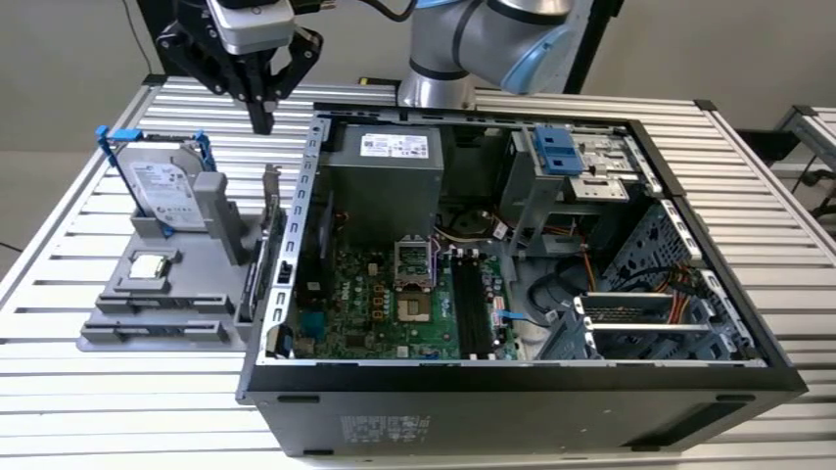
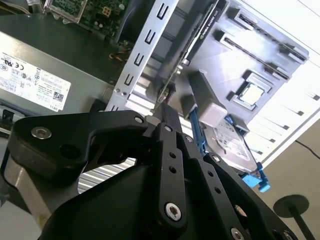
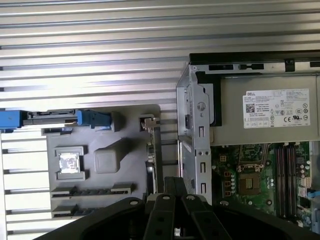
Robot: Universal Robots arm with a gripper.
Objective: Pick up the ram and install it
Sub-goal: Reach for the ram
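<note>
**Plainly, the pick-up is not yet made**

The pincer [image 1: 265,116] hangs over the far end of the grey holder [image 1: 105,338], which sits on the exterior view's left of the open computer case [image 1: 523,382]. Its fingers are drawn together on nothing. The ram [image 1: 160,331] seems to be the thin bluish strip standing in the holder's near slot, well apart from the pincer, though I cannot be sure of it. By my reading the work stands at the approach. A grasp would call for the fingers to part, line up along the stick and close on its top edge, clear of the upright card [image 1: 268,235] and the hard drive [image 1: 167,196].

The exterior view gives the pincer's height above the counter [image 1: 78,411] and the motherboard's black slots [image 1: 464,294]. The first wrist view looks straight down and flattens that height, but it lays out the holder's slots and the processor chip [image 3: 69,163]. The second wrist view puts the pincer's tip just beside the card's top edge.
</note>
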